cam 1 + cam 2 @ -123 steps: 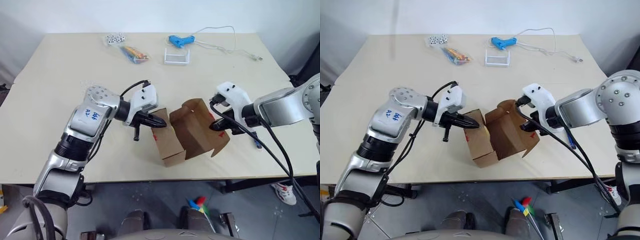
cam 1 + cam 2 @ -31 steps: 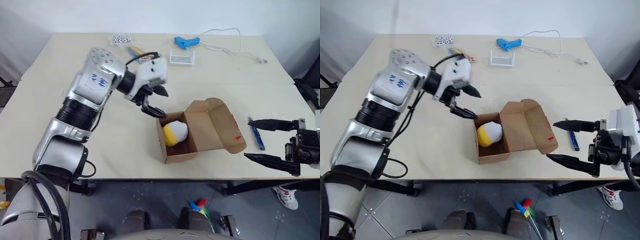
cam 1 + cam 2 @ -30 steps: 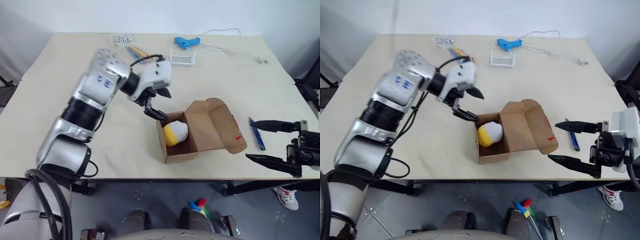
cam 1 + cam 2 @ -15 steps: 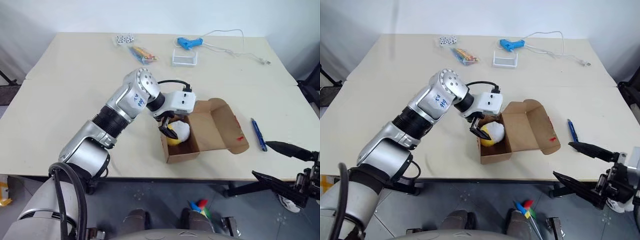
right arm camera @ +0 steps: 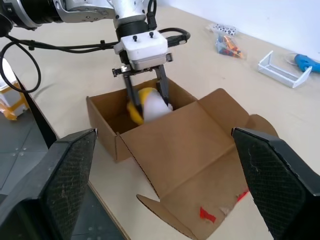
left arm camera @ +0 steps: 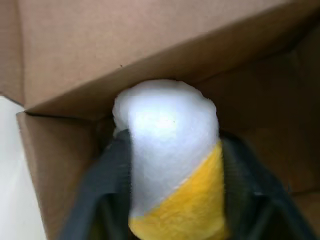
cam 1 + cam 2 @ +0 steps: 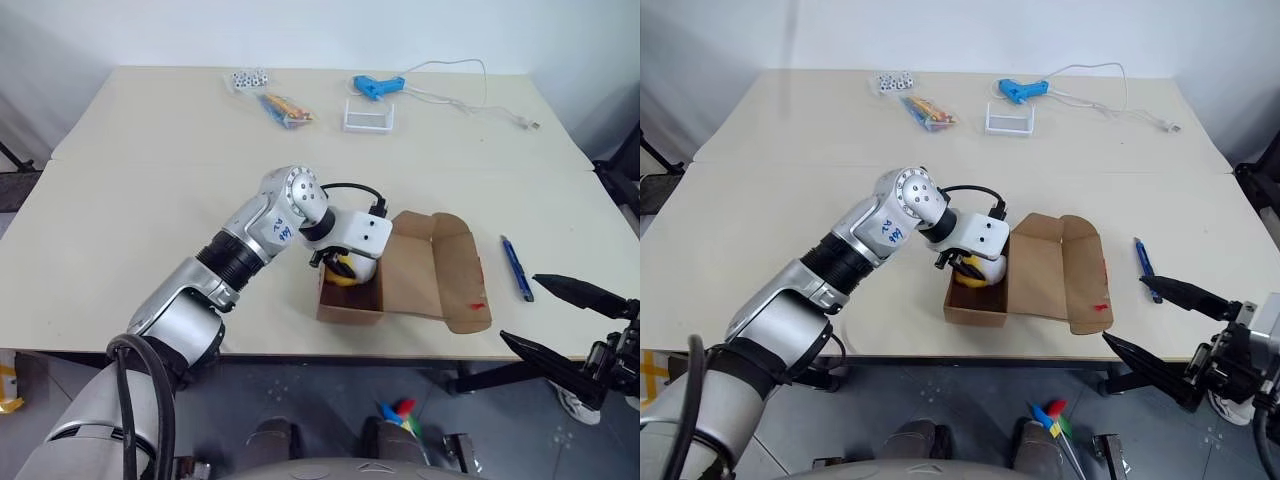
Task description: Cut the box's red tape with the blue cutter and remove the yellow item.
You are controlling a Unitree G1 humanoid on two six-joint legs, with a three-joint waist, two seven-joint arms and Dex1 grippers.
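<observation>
- Now my left gripper point(image 5: 147, 97) reaches down inside the open box point(image 7: 415, 275), its two black fingers point(image 6: 107, 170) on either side of the yellow item point(image 6: 175, 165), a soft yellow-and-white ball, pressed against its flanks in a grasp.
- The box sits near the front edge of the table point(image 7: 130, 180), flaps spread toward my right, with red tape point(image 7: 1099, 307) remnants on the outer flap.
- The blue cutter point(image 7: 515, 268) lies on the table just right of the flaps.
- My right gripper point(image 7: 560, 320) hangs off the table's front right corner, fingers spread wide, holding nothing.
- At the far edge lie a light blue glue gun point(image 7: 375, 85), a clear tray point(image 7: 368, 116) and a bag of coloured sticks point(image 7: 280, 108).
</observation>
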